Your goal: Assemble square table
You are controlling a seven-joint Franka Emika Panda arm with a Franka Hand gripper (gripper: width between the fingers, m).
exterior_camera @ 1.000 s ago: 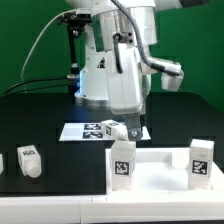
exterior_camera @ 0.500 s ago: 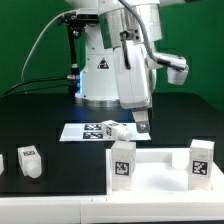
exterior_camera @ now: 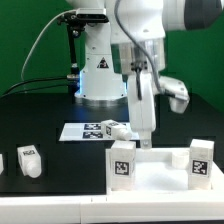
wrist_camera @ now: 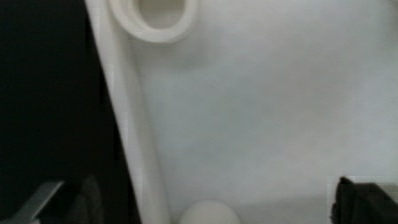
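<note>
The white square table top [exterior_camera: 160,180] lies at the front of the exterior view. Two tagged white legs stand upright on it, one on the exterior view's left [exterior_camera: 122,163] and one on its right [exterior_camera: 200,160]. My gripper [exterior_camera: 143,144] hangs just above the top's back edge, between those legs. In the wrist view the gripper [wrist_camera: 206,203] is open. One finger [wrist_camera: 45,200] is over the black table and the other is over the top [wrist_camera: 267,110], far from the round hole [wrist_camera: 157,20]. Nothing is held.
A loose tagged leg [exterior_camera: 113,129] lies on the marker board [exterior_camera: 80,131] behind the top. Another loose leg [exterior_camera: 28,160] lies on the black table at the exterior view's left, with one more white part [exterior_camera: 2,161] at the frame edge. The robot base stands behind.
The arm has swung toward the exterior view's right and turned its wrist. The gripper has come down from beside the marker board to the table top's back edge.
</note>
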